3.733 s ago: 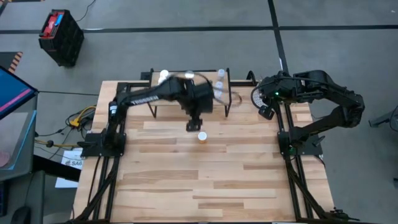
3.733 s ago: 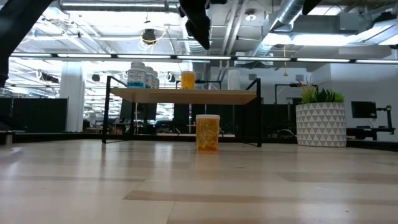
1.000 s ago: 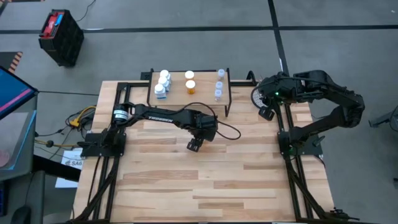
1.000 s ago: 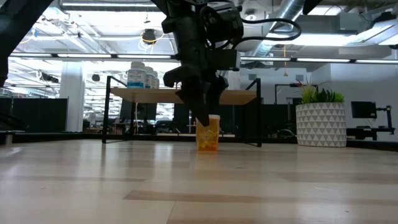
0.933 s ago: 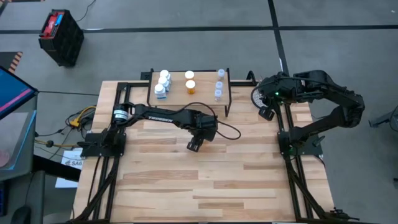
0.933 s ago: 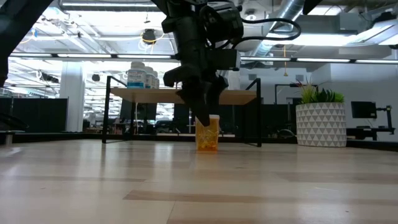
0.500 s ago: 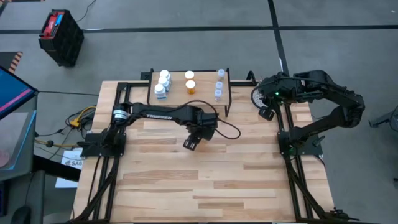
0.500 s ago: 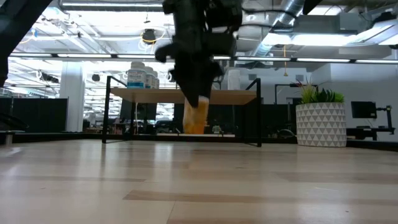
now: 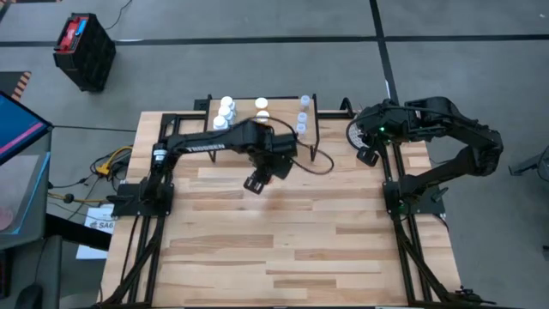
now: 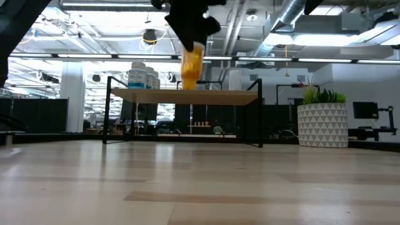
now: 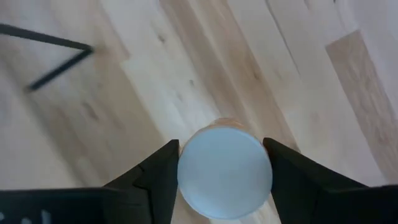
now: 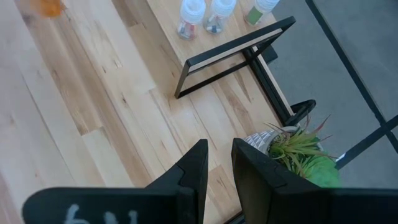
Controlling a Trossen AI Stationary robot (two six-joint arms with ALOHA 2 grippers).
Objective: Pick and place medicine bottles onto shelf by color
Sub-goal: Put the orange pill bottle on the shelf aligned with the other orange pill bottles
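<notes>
Lifted since the prior views: one orange bottle (image 10: 191, 64), formerly standing on the table (image 9: 283, 249) in front of the shelf (image 10: 185, 96), now hangs in the air, higher than the shelf top in the low view.

Item 1, left gripper (image 9: 255, 183). Jaws closed on the orange bottle; in the left wrist view its white cap (image 11: 224, 172) sits squarely between the two fingers (image 11: 157, 181), touching both. Bare tabletop lies below the jaws. From above, the gripper hovers just in front of the shelf's front edge.

Item 2, orange bottle. Held upright or nearly so, hanging below the jaws in the low view. Judged light, rigid plastic with a smooth, somewhat slippery wall; not fragile, but liable to twist or slide if pinched off-centre. Best hold: across the round body just under the cap, as it appears to be taken now.

Item 3, shelf. Beyond the jaws. Carries white bottles with blue labels (image 9: 225, 110) to one end, an orange bottle (image 9: 261, 106) in the middle, clear bottles (image 9: 302, 112) to the other end. The middle group is partly hidden by the left arm; the count there cannot be told.

Item 4, right gripper (image 12: 214, 168). Waits well apart at the right rear of the table, jaws set narrow with a slim gap, nothing between them. A potted plant (image 12: 297, 151) lies ahead of them.

Step in hand, as judged: carrying the orange bottle toward the middle group.
</notes>
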